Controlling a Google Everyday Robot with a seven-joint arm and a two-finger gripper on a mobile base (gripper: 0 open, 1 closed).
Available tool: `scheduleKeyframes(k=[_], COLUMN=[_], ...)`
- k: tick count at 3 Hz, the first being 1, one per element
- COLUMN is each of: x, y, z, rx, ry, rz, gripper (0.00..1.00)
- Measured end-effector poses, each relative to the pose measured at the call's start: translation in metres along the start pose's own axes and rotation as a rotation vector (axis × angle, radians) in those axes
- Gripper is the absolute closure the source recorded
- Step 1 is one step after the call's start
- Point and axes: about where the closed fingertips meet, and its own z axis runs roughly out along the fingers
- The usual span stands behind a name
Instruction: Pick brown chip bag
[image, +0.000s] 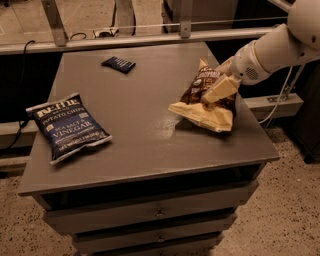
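In the camera view we see the gripper down on the brown chip bag. We cannot tell whether it grips. The bag's edge rests on the grey drawer table, so we judge lifting remains. A blue Kettle bag and a small dark packet lie apart, with speckled floor below.

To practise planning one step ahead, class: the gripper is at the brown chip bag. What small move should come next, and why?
Probably a short, slow lift straight up. The gripper sits on the upper right part of the brown chip bag, whose tan lower edge lies on the table; a small rise would show whether the bag comes along.
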Motion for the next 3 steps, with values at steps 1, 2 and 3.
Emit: scheduleKeyframes(k=[1,2,3], x=[-0.025,-0.048,-0.048], y=[0.001,-0.001,-0.001], z=[-0.031,-0.071,-0.071], rx=[0.067,0.137,0.137], ry=[-0.031,-0.031,-0.031], rz=[-0.061,-0.121,-0.121], gripper=[0.87,1.0,1.0])
